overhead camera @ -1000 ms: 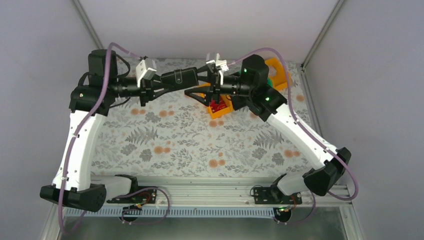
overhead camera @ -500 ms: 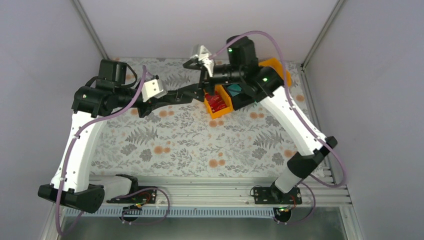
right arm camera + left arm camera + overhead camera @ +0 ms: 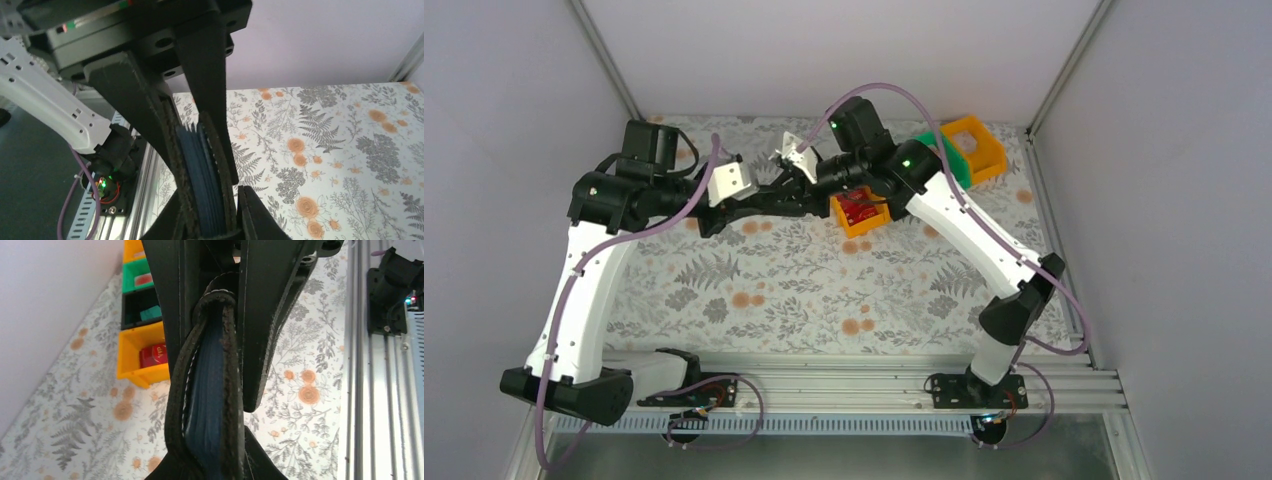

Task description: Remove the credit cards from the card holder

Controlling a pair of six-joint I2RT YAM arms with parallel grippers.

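Left pincer (image 3: 212, 382): I see it pinching the card holder (image 3: 231, 390), one finger pressed on each outer cover.
Right pincer (image 3: 202, 170): it meets the left pincer tip to tip and is clamped on the same covers from the opposite end.
Card holder: it hangs in the air between the two pincers, edge-on to both wrist cameras, with its stitched black covers bowed slightly apart.
Credit cards (image 3: 200, 205): I can make out none among the holder's blue pleated pockets between the covers. I see none out.
Bins (image 3: 142, 300): a row on the table, below the left pincer and off to one side.
Orange bin (image 3: 131, 347): the one nearest that pincer, holding a red item (image 3: 152, 356).
Table (image 3: 804, 285): floral cloth, well below both pincers.
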